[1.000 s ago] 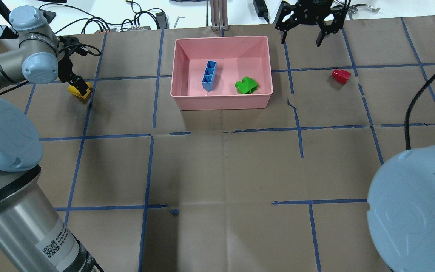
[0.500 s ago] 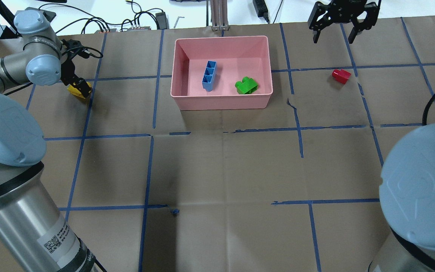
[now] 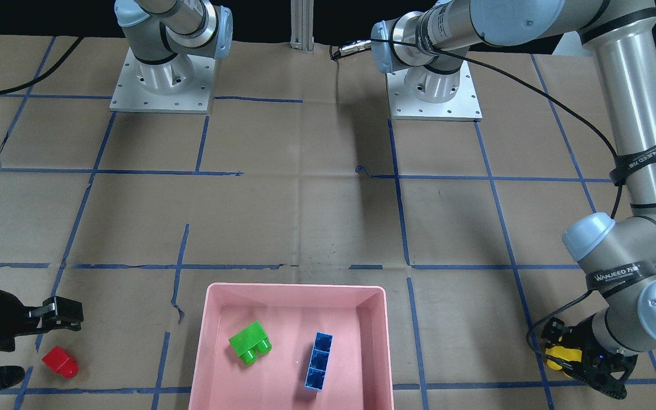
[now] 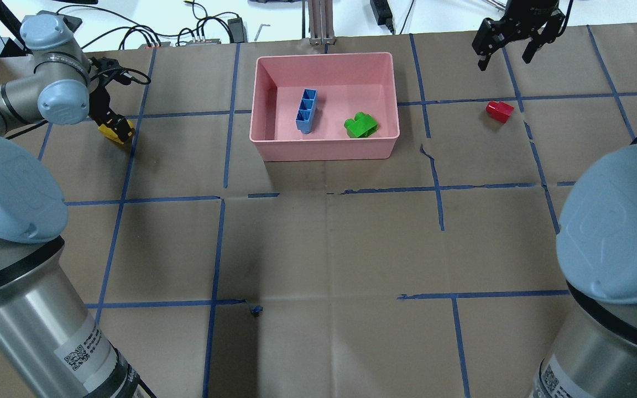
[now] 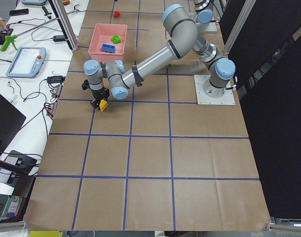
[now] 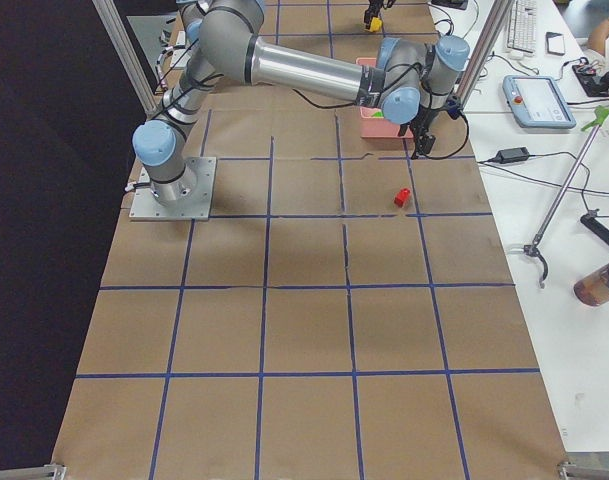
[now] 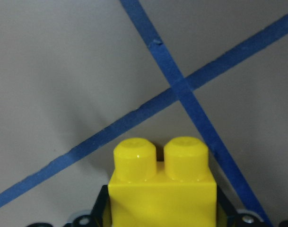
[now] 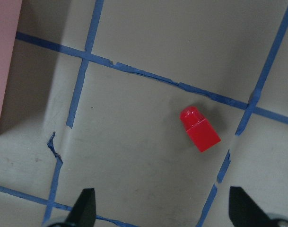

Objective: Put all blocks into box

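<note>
Shows only top of yellow block (image 7: 161, 189) in left wrist view, base cropped. Hides part of it behind left gripper (image 4: 116, 128) overhead. Crops pink box (image 3: 205, 353) at front-facing view's bottom. Shows right gripper (image 8: 163, 208) fingertips only in wrist view. Leaves red block (image 6: 402, 196) too small for studs from right side.

The desk (image 4: 329, 249) is covered in brown paper, marked into squares by blue tape (image 4: 222, 198). Beyond its far edge stand an aluminium post (image 4: 321, 22) and a black power adapter (image 4: 235, 25) among cables.
</note>
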Controlling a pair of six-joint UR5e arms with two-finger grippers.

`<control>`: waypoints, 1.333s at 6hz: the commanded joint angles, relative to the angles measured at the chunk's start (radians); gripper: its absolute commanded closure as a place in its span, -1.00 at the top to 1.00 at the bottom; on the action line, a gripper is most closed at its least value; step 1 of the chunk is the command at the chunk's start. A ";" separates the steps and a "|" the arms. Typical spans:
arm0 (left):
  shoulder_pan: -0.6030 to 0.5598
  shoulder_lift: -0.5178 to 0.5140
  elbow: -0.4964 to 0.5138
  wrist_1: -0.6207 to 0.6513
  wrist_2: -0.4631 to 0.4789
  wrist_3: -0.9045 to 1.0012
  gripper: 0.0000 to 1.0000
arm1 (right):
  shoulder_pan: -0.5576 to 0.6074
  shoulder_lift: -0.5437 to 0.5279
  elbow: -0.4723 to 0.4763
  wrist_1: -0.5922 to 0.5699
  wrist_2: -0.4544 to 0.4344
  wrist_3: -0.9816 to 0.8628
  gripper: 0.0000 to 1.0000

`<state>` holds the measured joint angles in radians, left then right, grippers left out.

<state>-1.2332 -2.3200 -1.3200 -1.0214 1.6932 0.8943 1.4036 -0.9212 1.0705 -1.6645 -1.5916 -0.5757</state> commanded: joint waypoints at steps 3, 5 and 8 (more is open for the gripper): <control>-0.174 0.158 0.007 -0.183 -0.047 -0.349 -0.38 | -0.040 0.142 0.000 -0.158 0.002 -0.457 0.99; -0.370 0.166 0.051 -0.203 -0.055 -0.772 -0.39 | -0.040 0.179 0.012 -0.161 -0.004 -0.573 0.99; -0.514 0.117 0.111 -0.128 -0.190 -1.158 -0.38 | -0.063 0.179 0.074 -0.162 -0.007 -0.563 0.99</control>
<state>-1.7180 -2.1827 -1.2135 -1.1956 1.5292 -0.1847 1.3470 -0.7430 1.1318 -1.8267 -1.5994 -1.1437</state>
